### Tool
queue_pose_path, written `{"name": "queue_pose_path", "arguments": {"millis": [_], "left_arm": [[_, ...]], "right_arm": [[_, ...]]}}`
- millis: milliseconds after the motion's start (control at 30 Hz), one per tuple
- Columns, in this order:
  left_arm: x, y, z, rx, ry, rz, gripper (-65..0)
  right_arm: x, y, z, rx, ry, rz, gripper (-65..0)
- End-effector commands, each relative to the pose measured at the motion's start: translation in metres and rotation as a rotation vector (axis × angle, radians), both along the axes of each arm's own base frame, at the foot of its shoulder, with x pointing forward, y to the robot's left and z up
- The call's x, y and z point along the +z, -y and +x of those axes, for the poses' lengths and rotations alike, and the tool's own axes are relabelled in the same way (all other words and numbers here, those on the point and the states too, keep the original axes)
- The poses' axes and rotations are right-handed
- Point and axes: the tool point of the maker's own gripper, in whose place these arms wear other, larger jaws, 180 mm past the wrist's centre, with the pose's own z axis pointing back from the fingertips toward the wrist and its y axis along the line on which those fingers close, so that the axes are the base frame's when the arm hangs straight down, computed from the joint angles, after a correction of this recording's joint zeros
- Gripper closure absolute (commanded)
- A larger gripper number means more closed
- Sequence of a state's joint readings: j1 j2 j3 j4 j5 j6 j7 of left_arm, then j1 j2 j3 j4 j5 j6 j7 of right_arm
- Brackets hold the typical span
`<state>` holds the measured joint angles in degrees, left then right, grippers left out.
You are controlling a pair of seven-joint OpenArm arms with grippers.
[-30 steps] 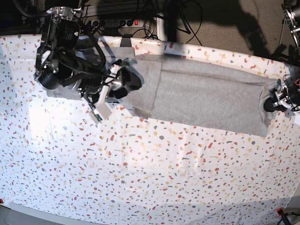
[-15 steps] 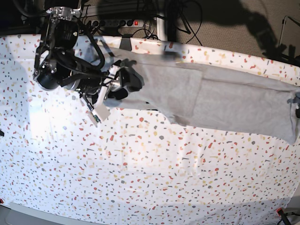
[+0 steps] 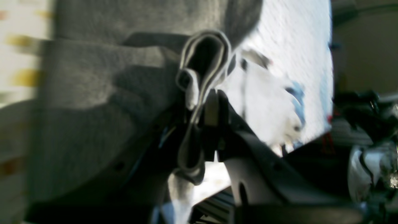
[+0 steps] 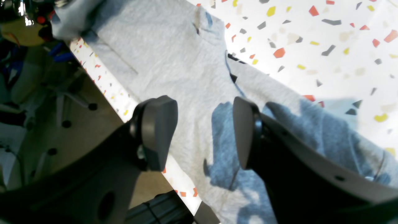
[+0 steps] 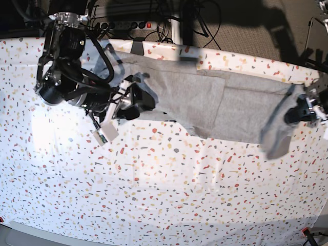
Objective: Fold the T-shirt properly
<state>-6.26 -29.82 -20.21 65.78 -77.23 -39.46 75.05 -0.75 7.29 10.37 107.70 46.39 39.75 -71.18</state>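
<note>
The heather-grey T-shirt (image 5: 205,97) lies stretched along the back of the table, plain side up. My left gripper (image 5: 300,111) is at the far right, shut on the shirt's right end. That end is lifted and hangs in a doubled fold (image 5: 277,134). In the left wrist view the left gripper (image 3: 202,105) pinches folded grey cloth (image 3: 93,93). My right gripper (image 5: 136,97) hovers over the shirt's left end. In the right wrist view the right gripper (image 4: 202,130) is open and empty, well above the fabric (image 4: 174,62) near the table's back edge.
A white cloth with coloured speckles (image 5: 164,195) covers the table. A power strip and cables (image 5: 128,24) lie behind the back edge. A chair base (image 4: 62,102) stands on the floor beyond that edge. The right arm's bulk (image 5: 66,77) covers the back left.
My left gripper pulled the shirt's right end out past the frame's right edge. It has now come back leftward with that end lifted and folding over. The right arm shifted only slightly.
</note>
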Motion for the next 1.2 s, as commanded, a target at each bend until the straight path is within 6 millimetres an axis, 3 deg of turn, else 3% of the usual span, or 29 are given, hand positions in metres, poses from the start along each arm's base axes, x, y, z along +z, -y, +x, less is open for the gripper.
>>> {"name": "queue_pose_path", "arguments": {"millis": [0,167,467,500,600,667,800,900,1000,1167], "left_arm": [[0.022,0.011,0.009,-0.018,0.077,-0.028,0.0],[0.034,0.074,0.010,-0.065,0.154,-0.140,0.0],[0.024,0.133,0.008,-0.126,0.141,-0.213,0.0],[0.023,0.139,0.006,-0.146,0.135,-0.213,-5.6],[0.022,0.155,0.004,-0.189,0.131,-0.220,-31.4],[0.024,0.160,0.005,-0.194,0.140,-0.230,-38.4],[0.033,0.159,0.015,-0.203,0.169,-0.220,-38.6],[0.045,0.151,0.027,-0.216,0.202,-0.184,-38.6],[0.049,0.132,0.037,-0.234,0.230,-0.082,-38.6],[0.044,0.079,0.061,-0.133,0.292,0.160,-38.6]], "right_arm": [[0.013,-0.001,0.007,-0.001,0.053,0.012,-32.7],[0.013,-0.001,0.007,-0.001,0.053,0.011,-32.7],[0.013,-0.001,0.007,-0.002,0.054,0.012,-32.7],[0.013,-0.001,0.007,-0.002,0.054,0.012,-32.7],[0.013,-0.001,0.007,-0.002,0.053,0.011,-32.7],[0.013,0.000,0.007,-0.003,0.053,0.007,-32.8],[0.011,0.001,0.006,0.000,0.045,-0.002,-32.8],[0.005,0.013,0.003,-0.008,0.021,-0.040,-32.7],[-0.002,0.043,-0.001,-0.067,0.001,-0.084,-32.7],[-0.008,0.103,-0.017,-0.162,-0.042,-0.145,-32.7]]}}
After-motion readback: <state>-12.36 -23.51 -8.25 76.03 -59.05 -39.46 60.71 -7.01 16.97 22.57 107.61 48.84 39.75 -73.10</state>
